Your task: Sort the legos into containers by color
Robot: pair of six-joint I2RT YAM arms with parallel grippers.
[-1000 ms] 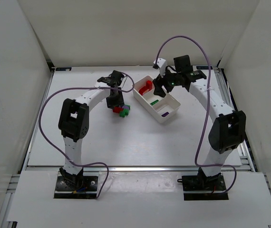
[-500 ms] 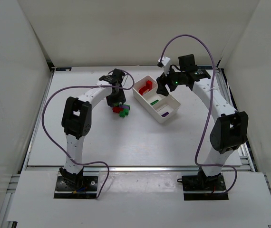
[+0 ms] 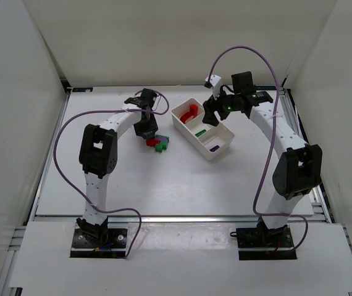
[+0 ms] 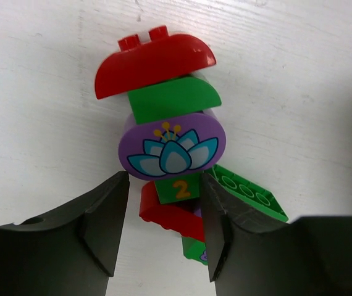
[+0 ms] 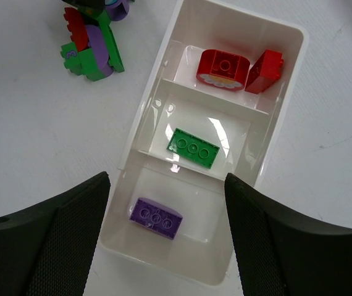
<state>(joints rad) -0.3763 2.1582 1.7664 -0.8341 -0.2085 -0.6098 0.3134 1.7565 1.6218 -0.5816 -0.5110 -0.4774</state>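
Now the left gripper [image 4: 165,185] has drifted slightly farther from the tray [image 3: 191,137], over the loose legos [image 3: 157,143] piled left of it. Its jaws stand open astride the bricks, clamping nothing. The right gripper [image 5: 167,179] is holding still above the tray, open and empty. Another pick looks imminent.

A green brick [image 4: 180,188] bears what looks like an orange "2".
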